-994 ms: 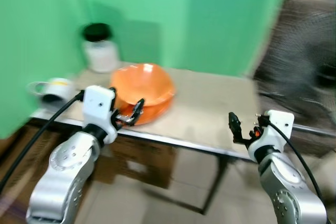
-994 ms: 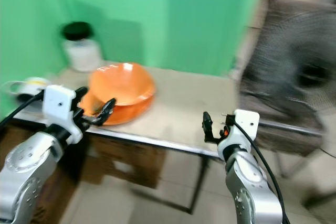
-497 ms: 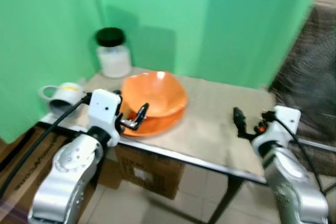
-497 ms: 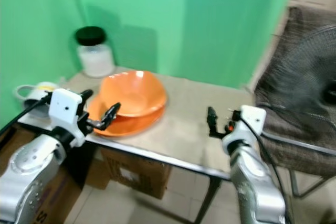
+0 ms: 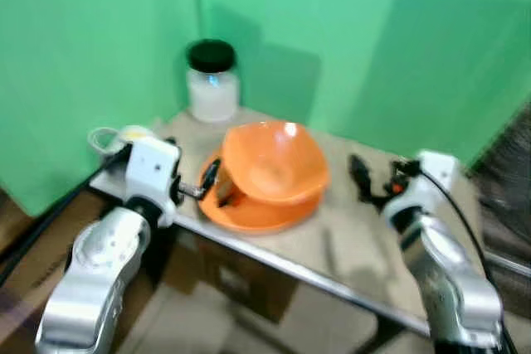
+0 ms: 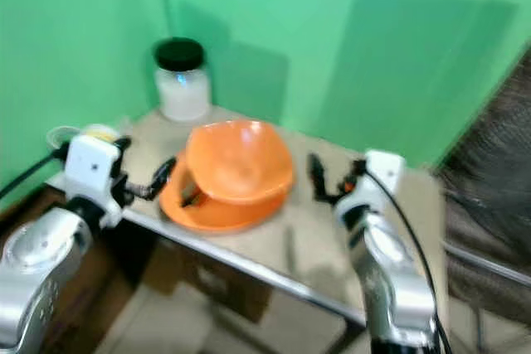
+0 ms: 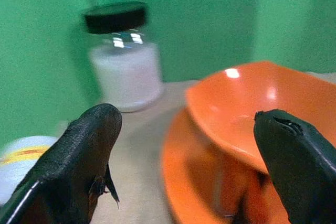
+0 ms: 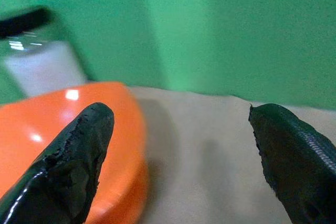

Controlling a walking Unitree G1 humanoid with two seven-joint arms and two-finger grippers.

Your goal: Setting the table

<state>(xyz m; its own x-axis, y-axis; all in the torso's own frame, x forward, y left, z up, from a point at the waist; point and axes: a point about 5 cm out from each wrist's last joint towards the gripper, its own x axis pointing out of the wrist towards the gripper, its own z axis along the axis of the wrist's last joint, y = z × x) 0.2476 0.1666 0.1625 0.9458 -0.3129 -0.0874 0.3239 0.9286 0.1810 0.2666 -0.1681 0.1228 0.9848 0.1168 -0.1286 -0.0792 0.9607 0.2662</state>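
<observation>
Currently an orange bowl (image 5: 275, 163) sits tilted inside an orange plate (image 5: 249, 211) on the table (image 5: 348, 246), and serves as the reference for all positions below. Behind the bowl, against the green wall (image 5: 357, 47), stands a white jar (image 5: 212, 82) with a black lid. A white mug (image 5: 124, 137) rests at the table corner, on the far side of the left gripper from the bowl.

Left gripper (image 5: 212, 183): fingers spread apart, holding nothing, positioned just beside the plate rim on the bowl's left. The left wrist view confirms a wide gap between the fingers (image 7: 79, 156), with bowl and plate ahead.

Right gripper (image 5: 362, 178): open and empty, over the table near the bowl's right side, apart from it.

Assessment: the task appears at an approach stage; nothing has been grasped.

Risks: the bowl sits unevenly in the plate, so a push on either rim could rock it or slide the pair toward the table's near edge. A sideways swing by the left arm could strike the mug. Image blur makes exact clearances uncertain.
</observation>
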